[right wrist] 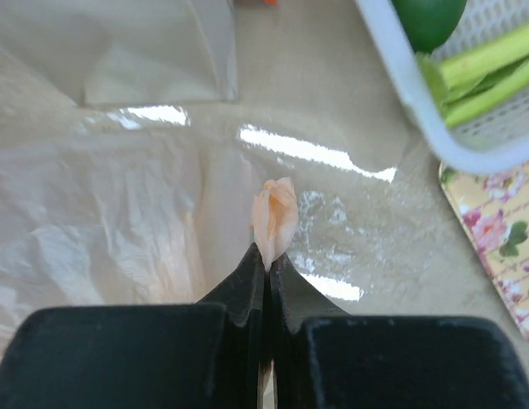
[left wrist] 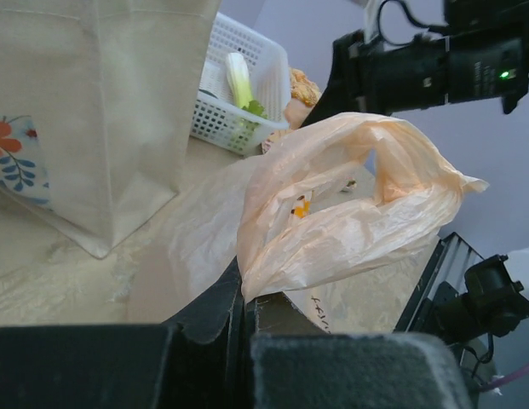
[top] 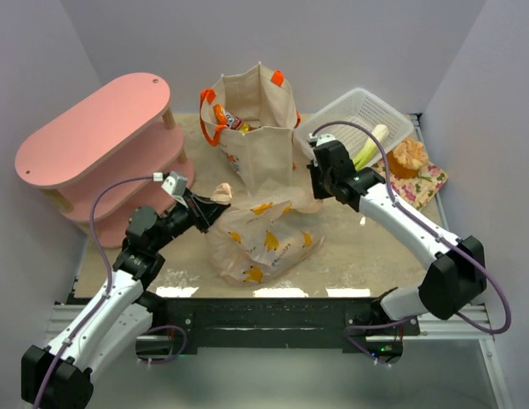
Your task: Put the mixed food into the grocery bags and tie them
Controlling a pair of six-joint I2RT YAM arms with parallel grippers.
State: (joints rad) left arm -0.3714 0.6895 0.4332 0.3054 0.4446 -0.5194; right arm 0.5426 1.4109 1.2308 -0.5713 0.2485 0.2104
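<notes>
Left gripper [left wrist: 247, 300]: closed on one handle of bag [top: 262, 243]. Right gripper [right wrist: 266, 262]: closed on the other (peach tuft shows past the tips). Bag lies on surface [top: 358, 256] before tote [top: 257, 136]. Step, judged: spreading the empty bag open. Next: pull handles apart gently to open the mouth for the food, since the film looks thin.

My fingers [right wrist: 247, 285] are black. The thin plastic bag [top: 264, 243] is peach with yellow-orange prints, the boxy canvas tote [top: 264, 145] beige with orange handles, the slatted plastic basket [top: 396, 115] white, the cloth mat [top: 430, 183] floral pink.
</notes>
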